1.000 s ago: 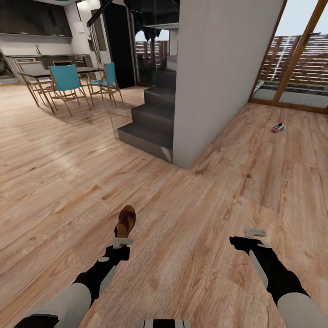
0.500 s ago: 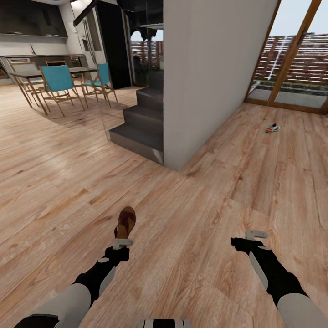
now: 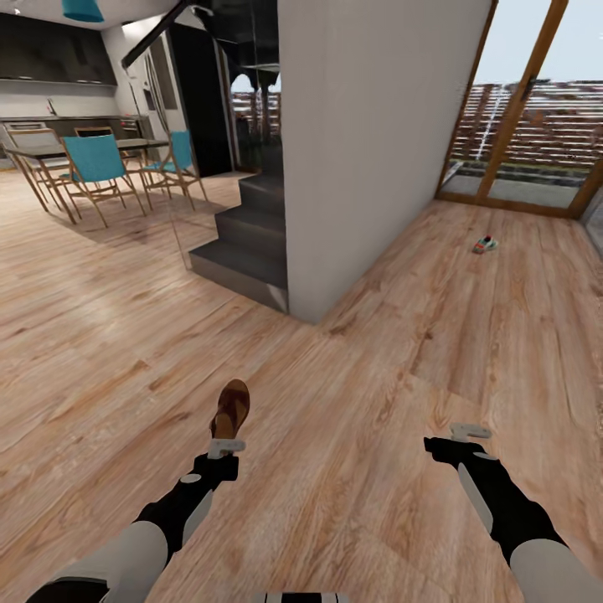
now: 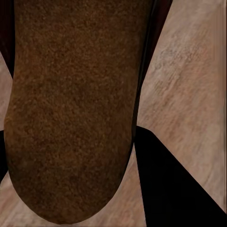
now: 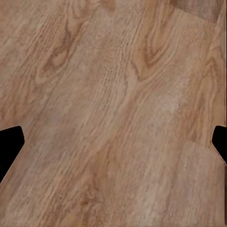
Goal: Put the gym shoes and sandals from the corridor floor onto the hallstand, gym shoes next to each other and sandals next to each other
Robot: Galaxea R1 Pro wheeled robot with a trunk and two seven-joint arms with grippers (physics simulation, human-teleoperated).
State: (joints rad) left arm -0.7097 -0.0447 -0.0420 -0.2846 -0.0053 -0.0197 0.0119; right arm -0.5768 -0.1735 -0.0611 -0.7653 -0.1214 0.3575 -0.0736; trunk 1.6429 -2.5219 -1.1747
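Observation:
My left gripper (image 3: pixel 226 446) is shut on one dark brown sandal (image 3: pixel 231 408), held low over the corridor floor (image 3: pixel 352 402) with its toe pointing away from me. In the left wrist view the sandal's brown sole (image 4: pixel 71 109) sits close up, with a dark finger (image 4: pixel 175 189) beside it. My right gripper (image 3: pixel 470 433) hangs open and empty over bare planks; its fingertips (image 5: pixel 9 142) stand far apart. One gym shoe (image 3: pixel 484 245), white with green and red, lies far off on the floor at the right, near the glass doors. The hallstand is out of view.
A white wall block (image 3: pixel 368 142) stands ahead, with dark grey stairs (image 3: pixel 243 251) on its left. A dining table with teal chairs (image 3: pixel 92 163) is at the far left. Wood-framed glass doors (image 3: pixel 519 126) close the far right.
The whole view has shifted: wall, stairs and gym shoe slid left, so the camera moved. Both arms keep their place in the picture, the sandal still in the left gripper.

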